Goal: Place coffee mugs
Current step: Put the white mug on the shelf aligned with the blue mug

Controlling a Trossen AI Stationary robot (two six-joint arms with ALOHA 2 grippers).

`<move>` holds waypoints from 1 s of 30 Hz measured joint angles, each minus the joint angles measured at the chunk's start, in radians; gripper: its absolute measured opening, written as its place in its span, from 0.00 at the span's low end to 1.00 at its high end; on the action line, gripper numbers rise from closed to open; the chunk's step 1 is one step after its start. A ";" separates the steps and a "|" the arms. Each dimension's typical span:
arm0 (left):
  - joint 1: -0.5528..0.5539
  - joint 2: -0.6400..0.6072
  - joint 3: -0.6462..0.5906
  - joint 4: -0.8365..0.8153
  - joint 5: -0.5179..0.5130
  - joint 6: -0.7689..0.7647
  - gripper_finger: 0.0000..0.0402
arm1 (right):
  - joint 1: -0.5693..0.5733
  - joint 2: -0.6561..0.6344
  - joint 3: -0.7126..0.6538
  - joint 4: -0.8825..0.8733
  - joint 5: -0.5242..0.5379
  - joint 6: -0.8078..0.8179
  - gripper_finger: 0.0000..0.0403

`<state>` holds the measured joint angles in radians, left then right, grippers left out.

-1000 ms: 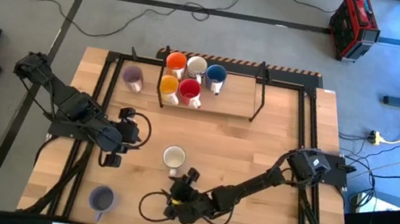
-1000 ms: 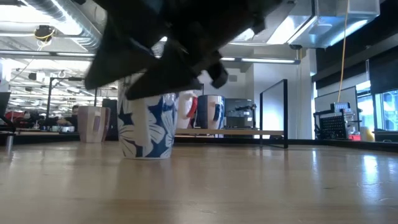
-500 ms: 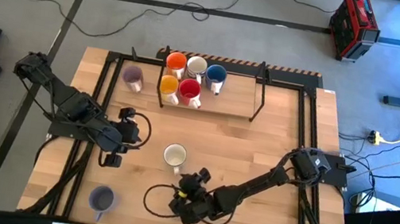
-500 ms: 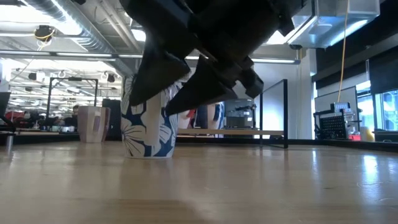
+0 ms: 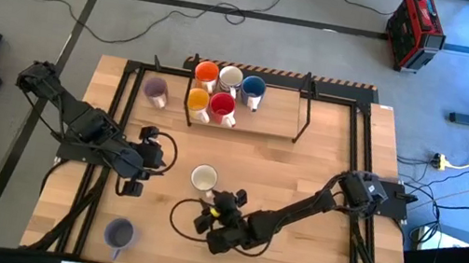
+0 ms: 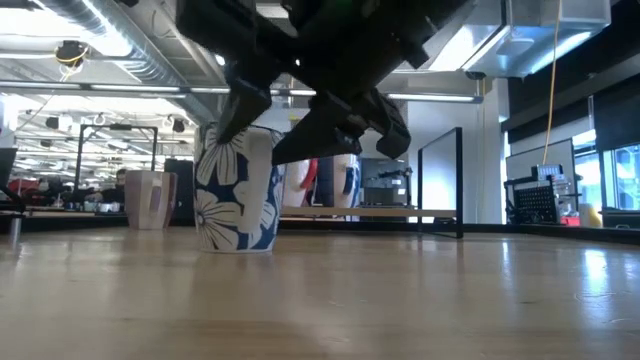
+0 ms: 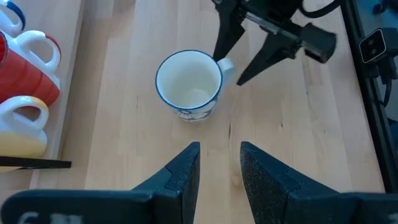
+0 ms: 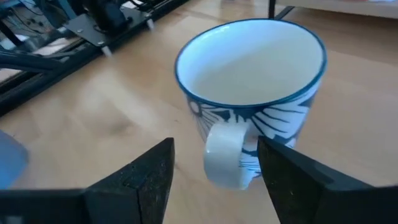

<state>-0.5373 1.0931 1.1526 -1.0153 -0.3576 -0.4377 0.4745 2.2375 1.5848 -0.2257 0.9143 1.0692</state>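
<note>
A white mug with a blue rim and blue flowers [image 5: 203, 179] stands upright on its base mid-table, also in the low view as the flowered mug [image 6: 237, 190]. My right gripper [image 5: 222, 198] is open. Its fingers stand on either side of the mug's handle [image 8: 225, 157], with a gap on both sides. My left gripper [image 7: 219, 165] is open and waits left of the mug, pointing at it. Five mugs (orange, white, blue, orange, red) [image 5: 224, 92] sit on the far shelf. Pale purple mugs stand at the far left [image 5: 156, 91] and near left [image 5: 118, 231].
A black-framed wooden shelf [image 5: 274, 119] spans the far side, with bare board right of its mugs. Black rails [image 5: 124, 114] run along the table's left and right sides. The right arm [image 5: 297, 212] lies low across the near right of the table.
My right gripper has moved toward the table's far edge and the flowered mug, staying open. It was short of the mug on its near side. Its fingers now stand on either side of the handle.
</note>
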 joint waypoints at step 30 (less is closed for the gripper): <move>0.000 0.000 0.000 0.033 -0.002 0.003 0.27 | 0.004 -0.008 0.000 -0.068 -0.057 -0.002 0.10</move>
<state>-0.5373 1.0931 1.1526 -0.9825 -0.3592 -0.4347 0.4785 2.2291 1.5845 -0.2939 0.8575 1.0673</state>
